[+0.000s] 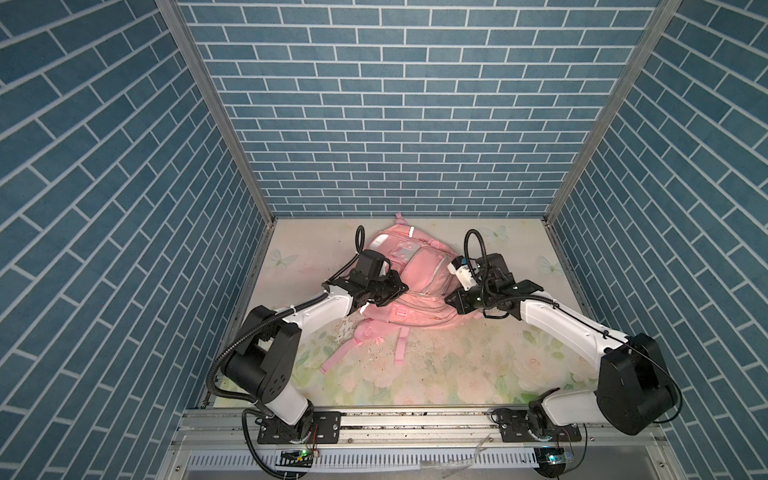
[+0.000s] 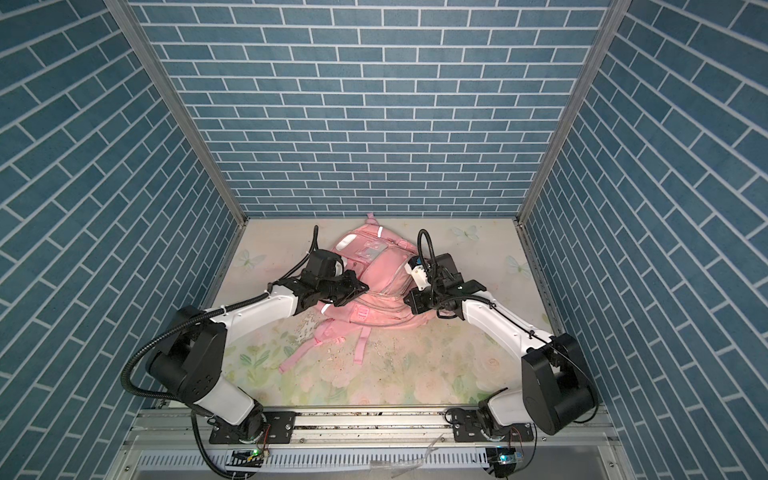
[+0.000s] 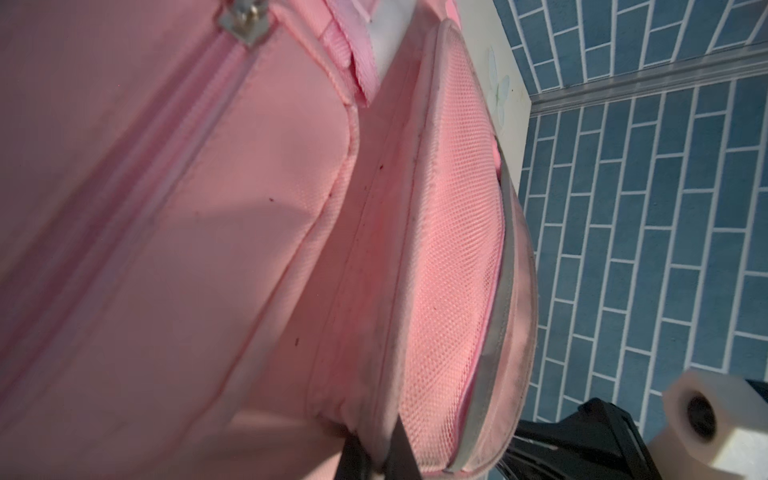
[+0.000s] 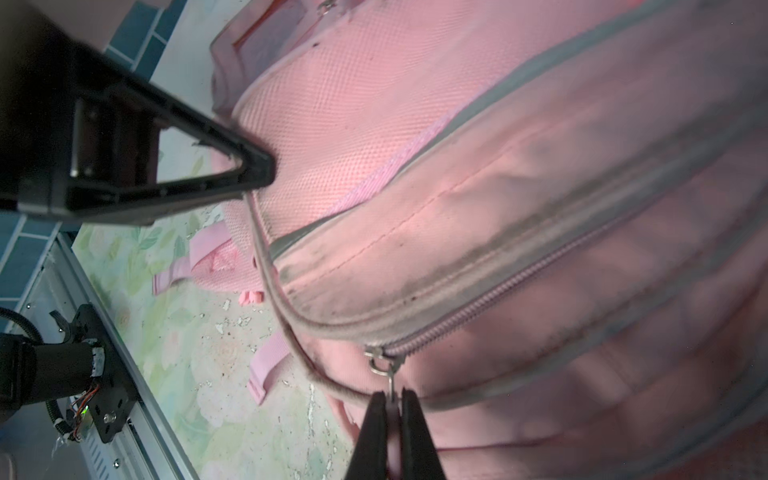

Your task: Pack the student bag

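The student bag [image 1: 419, 274] [image 2: 384, 274] is a pink backpack lying front-up at the back middle of the table, and it bulges upward. In both top views my left gripper [image 1: 404, 288] [image 2: 365, 286] is at the bag's left side. The left wrist view shows the left gripper [image 3: 380, 457] shut on a fold of the bag [image 3: 208, 249] beside a mesh panel [image 3: 453, 249]. My right gripper [image 1: 448, 300] [image 2: 406, 298] is at the bag's right side. The right wrist view shows the right gripper [image 4: 390, 401] shut on the tab of a zip slider [image 4: 380, 361].
Two pink straps [image 1: 353, 353] [image 1: 400, 345] trail from the bag toward the front over the floral table cover [image 1: 478, 374], which is littered with flaked bits. Blue brick walls close in three sides. A metal rail [image 1: 415, 419] carrying both arm bases runs along the front.
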`<state>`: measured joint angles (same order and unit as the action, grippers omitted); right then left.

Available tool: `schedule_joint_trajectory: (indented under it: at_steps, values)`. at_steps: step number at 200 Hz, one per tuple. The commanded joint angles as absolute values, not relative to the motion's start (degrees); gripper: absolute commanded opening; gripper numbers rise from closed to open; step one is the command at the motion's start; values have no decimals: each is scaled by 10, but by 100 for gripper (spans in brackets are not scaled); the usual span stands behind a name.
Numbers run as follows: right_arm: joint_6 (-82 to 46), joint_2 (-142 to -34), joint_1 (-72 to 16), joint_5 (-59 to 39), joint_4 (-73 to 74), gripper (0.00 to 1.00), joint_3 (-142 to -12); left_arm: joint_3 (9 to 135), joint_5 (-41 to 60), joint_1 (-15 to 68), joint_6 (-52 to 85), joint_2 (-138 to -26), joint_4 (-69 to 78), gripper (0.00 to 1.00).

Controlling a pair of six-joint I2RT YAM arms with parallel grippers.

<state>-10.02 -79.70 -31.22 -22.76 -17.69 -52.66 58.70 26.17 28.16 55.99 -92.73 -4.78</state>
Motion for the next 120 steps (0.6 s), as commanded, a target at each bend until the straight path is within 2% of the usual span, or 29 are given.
schedule_joint_trajectory:
  at_steps: [1,28,50,80,97,120]
  values:
    - [-119,-774,-359,-187,-191,0,-520,647,186,205,431,-955,-145,0]
    - [-182,-802,-410,-174,-142,0,-538,710,199,179,404,-989,-177,0]
    - [-215,-833,-431,-166,-109,0,-560,715,201,174,434,-985,-191,26]
    - [-214,-864,-443,-164,-120,0,-587,581,231,188,577,-898,-88,41]
    - [-209,-874,-446,-166,-126,0,-592,496,210,219,675,-838,-9,50]
    - [-203,-878,-448,-161,-134,0,-592,431,161,280,773,-791,69,52]
